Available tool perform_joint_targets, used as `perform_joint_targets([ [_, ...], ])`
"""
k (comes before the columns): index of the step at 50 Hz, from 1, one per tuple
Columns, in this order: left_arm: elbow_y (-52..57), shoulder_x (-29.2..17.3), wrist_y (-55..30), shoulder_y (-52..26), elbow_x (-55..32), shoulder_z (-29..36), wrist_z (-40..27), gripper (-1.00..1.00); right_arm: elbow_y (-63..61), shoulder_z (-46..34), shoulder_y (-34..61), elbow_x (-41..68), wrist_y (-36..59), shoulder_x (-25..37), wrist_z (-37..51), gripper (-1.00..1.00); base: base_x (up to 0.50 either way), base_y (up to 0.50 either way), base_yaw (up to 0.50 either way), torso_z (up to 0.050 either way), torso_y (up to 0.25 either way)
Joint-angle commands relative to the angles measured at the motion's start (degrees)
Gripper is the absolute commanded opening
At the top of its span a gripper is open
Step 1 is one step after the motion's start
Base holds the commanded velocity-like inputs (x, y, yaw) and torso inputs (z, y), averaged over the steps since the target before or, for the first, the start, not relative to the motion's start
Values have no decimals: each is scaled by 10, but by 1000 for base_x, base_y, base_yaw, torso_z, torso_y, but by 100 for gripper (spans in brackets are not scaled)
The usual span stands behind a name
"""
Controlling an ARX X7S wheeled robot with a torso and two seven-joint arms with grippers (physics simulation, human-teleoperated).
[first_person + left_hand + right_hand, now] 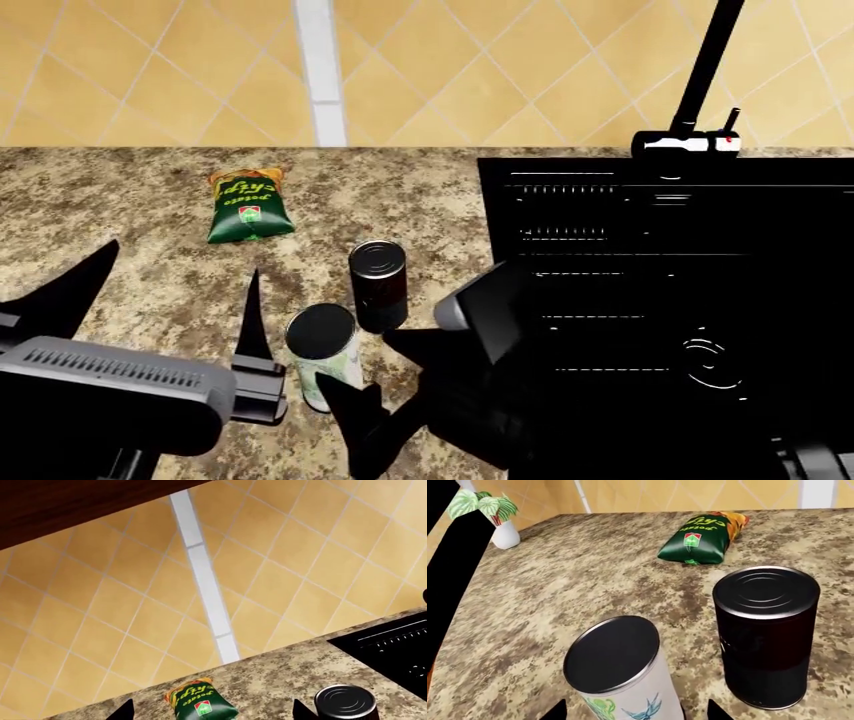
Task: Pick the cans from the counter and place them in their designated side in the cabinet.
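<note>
My left hand (167,300) ends in two flat black fingers (251,325), each tapering to a sharp point like a blade. Behind them sits a grey housing with a ribbed, finely grooved top edge. My right hand (380,385) is matte black too, with angular pointed fingers, joined to a rounded dark grey wrist block.

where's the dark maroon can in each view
Head view: dark can mid-counter, just behind the white can.
Left wrist view: at the bottom edge, beside the black sink.
Right wrist view: large at right, behind the white can.
Shared landmark: the chip bag, visible in all three.
</note>
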Motion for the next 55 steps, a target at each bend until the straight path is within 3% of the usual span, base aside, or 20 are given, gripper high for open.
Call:
perform_joint_targets([
  [1, -5, -3, 10, 7, 7, 2, 4, 100, 19, 11, 9, 10, 12, -24, 6, 100, 0, 0, 0, 0, 0],
  [42, -20, 4, 22, 19, 12, 0, 9, 100, 69, 36, 12, 41, 42, -71, -5, 100, 0, 0, 0, 0, 0],
  [43, -21, 4, 22, 20, 12, 1, 10, 100, 68, 37, 12, 38, 39, -70, -2, -100, 0, 0, 0, 0, 0],
  [55, -23, 4, 25, 22, 13, 0, 12, 100, 66, 41, 5, 26, 33, -64, 7, -100, 0, 0, 0, 0, 0],
])
